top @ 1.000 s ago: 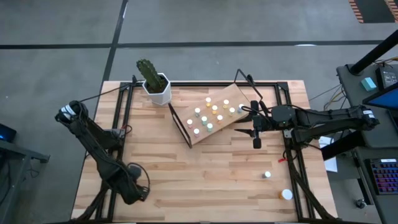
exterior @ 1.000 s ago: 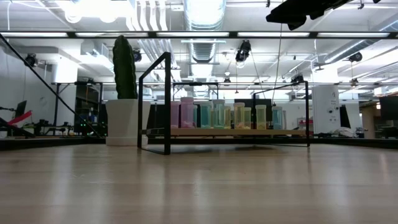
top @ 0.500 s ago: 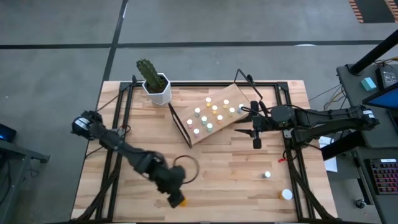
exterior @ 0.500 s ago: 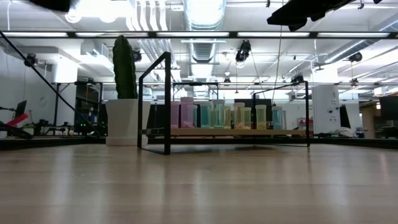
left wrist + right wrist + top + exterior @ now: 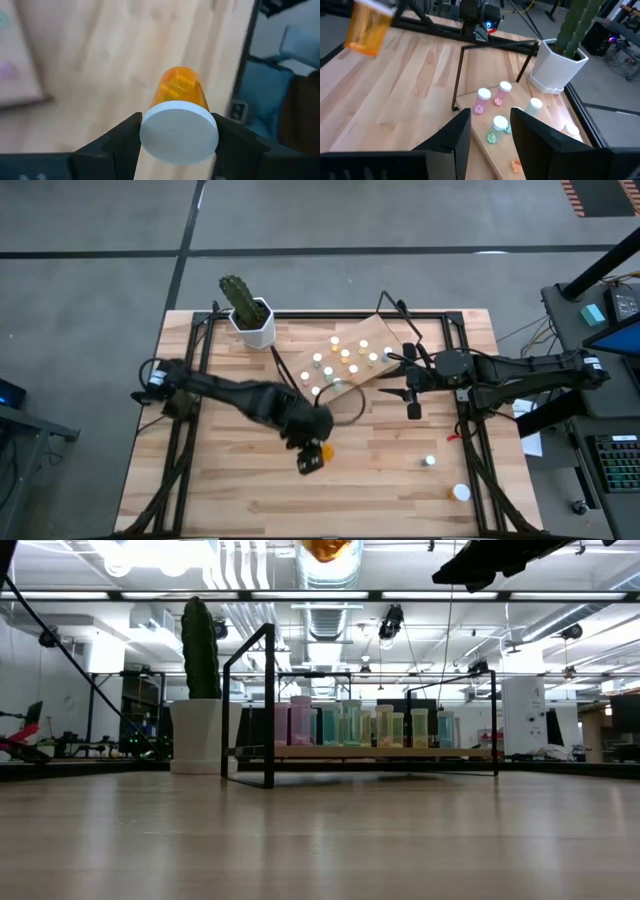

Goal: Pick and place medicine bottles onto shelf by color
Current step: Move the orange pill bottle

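The left gripper (image 5: 177,131) grasps an orange bottle (image 5: 179,92) by its white cap, in the air over the middle of the desk (image 5: 240,480), near the shelf (image 5: 352,380). The right gripper (image 5: 411,383) hangs released and empty beside the shelf's right end.

Around our left hand (image 5: 312,459) we see bare worktop (image 5: 240,480) on its near and outer sides. Just beyond it stands the shelf (image 5: 352,395), its board packed with bottles (image 5: 344,357) and its wire frame (image 5: 288,376) at the edge. Our right hand (image 5: 413,388) hangs beside the shelf's far end. The cactus pot (image 5: 252,323) blocks the back corner.
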`<act>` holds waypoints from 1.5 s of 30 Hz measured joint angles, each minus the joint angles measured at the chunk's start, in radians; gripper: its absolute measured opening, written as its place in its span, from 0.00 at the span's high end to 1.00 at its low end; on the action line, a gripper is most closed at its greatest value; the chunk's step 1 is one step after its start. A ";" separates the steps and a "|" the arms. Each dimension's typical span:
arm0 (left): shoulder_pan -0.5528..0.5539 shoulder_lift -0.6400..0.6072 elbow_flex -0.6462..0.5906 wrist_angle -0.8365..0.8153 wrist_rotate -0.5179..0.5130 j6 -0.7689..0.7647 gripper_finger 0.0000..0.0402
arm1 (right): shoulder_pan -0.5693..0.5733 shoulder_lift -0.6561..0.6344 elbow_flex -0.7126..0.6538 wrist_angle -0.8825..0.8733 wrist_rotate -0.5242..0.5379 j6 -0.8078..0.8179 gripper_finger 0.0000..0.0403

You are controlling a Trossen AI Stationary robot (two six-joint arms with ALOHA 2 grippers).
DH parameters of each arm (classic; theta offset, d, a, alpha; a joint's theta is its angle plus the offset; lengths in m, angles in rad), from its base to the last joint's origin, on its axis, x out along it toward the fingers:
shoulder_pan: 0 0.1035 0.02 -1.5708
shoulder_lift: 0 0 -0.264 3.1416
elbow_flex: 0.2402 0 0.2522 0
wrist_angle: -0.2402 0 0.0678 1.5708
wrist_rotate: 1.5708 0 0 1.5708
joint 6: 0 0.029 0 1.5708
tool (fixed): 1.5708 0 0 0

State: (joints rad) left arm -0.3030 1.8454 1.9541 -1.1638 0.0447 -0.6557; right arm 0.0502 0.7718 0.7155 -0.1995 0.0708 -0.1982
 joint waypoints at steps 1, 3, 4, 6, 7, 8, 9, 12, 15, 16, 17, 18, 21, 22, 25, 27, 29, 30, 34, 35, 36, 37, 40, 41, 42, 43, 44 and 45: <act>0.017 -0.001 0.008 0.001 -0.013 0.036 0.49 | 0.000 -0.001 0.000 -0.007 0.000 -0.001 0.68; 0.052 -0.003 0.020 0.000 -0.039 0.106 0.49 | 0.000 -0.006 0.000 -0.027 0.000 -0.001 0.68; 0.069 -0.004 0.024 -0.003 -0.050 0.142 0.49 | 0.000 -0.010 0.000 -0.033 0.000 -0.002 0.68; 0.106 -0.006 0.035 -0.003 -0.066 0.213 0.49 | 0.000 -0.025 0.000 -0.051 0.000 -0.002 0.68; 0.124 -0.008 0.039 0.000 -0.075 0.251 0.49 | 0.000 -0.035 0.000 -0.059 0.000 -0.002 0.68; 0.143 -0.009 0.042 0.002 -0.081 0.283 0.49 | 0.000 -0.045 0.000 -0.063 0.000 0.000 0.68; 0.163 -0.010 0.042 0.002 -0.081 0.316 0.49 | 0.000 -0.058 -0.003 -0.069 0.000 0.007 0.68; 0.221 -0.010 0.039 0.007 -0.082 0.392 0.49 | 0.000 -0.094 -0.014 -0.101 0.000 0.026 0.68; 0.277 -0.010 0.038 0.008 -0.108 0.444 0.49 | 0.000 -0.122 -0.020 -0.113 0.000 0.032 0.68; 0.294 -0.010 0.039 0.008 -0.112 0.455 0.49 | 0.000 -0.129 -0.021 -0.110 0.000 0.032 0.68; 0.310 -0.010 0.041 0.012 -0.114 0.465 0.49 | 0.000 -0.135 -0.022 -0.110 0.001 0.032 0.68; 0.326 -0.010 0.041 0.021 -0.114 0.478 0.49 | 0.000 -0.138 -0.024 -0.111 0.001 0.033 0.68; 0.361 -0.010 0.040 0.061 -0.116 0.507 0.49 | 0.000 -0.139 -0.026 -0.111 0.008 0.033 0.68; 0.368 -0.010 0.040 0.061 -0.115 0.516 0.49 | 0.000 -0.138 -0.026 -0.113 0.008 0.032 0.68; 0.383 -0.010 0.038 0.061 -0.115 0.533 0.49 | 0.000 -0.135 -0.027 -0.112 0.009 0.024 0.68; 0.386 -0.010 0.037 0.053 -0.115 0.533 0.49 | 0.000 -0.135 -0.026 -0.111 0.008 0.019 0.68; 0.386 -0.010 0.037 0.054 -0.115 0.531 0.49 | 0.000 -0.136 -0.026 -0.111 0.009 0.017 0.68; 0.384 -0.010 0.037 0.054 -0.114 0.526 0.49 | 0.000 -0.136 -0.026 -0.111 0.009 0.013 0.68; 0.374 -0.010 0.037 0.051 -0.111 0.495 0.49 | 0.000 -0.135 -0.026 -0.110 0.010 -0.013 0.68; 0.372 -0.010 0.037 0.045 -0.111 0.480 0.49 | 0.000 -0.135 -0.027 -0.110 0.010 -0.022 0.68; 0.369 -0.010 0.037 0.035 -0.111 0.466 0.49 | -0.001 -0.135 -0.026 -0.110 0.010 -0.022 0.68; 0.366 -0.010 0.038 0.024 -0.111 0.447 0.49 | -0.001 -0.135 -0.026 -0.107 0.010 -0.023 0.68; 0.352 -0.010 0.039 -0.019 -0.107 0.384 0.49 | -0.002 -0.135 -0.026 -0.101 0.010 -0.030 0.68; 0.346 -0.010 0.039 -0.038 -0.105 0.362 0.49 | -0.003 -0.135 -0.026 -0.101 0.010 -0.029 0.68; 0.338 -0.010 0.043 -0.071 -0.101 0.339 0.49 | -0.003 -0.135 -0.026 -0.101 0.010 -0.029 0.68; 0.332 -0.010 0.045 -0.102 -0.099 0.318 0.49 | -0.003 -0.134 -0.026 -0.101 0.010 -0.030 0.68; 0.325 -0.010 0.048 -0.125 -0.098 0.303 0.49 | -0.003 -0.134 -0.026 -0.101 0.010 -0.029 0.68; 0.319 -0.010 0.052 -0.148 -0.095 0.292 0.49 | -0.003 -0.134 -0.026 -0.101 0.010 -0.029 0.68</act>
State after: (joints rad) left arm 0.0160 1.8355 2.0060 -1.3115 -0.0506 -0.3637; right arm 0.0471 0.6376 0.6891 -0.3008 0.0807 -0.2276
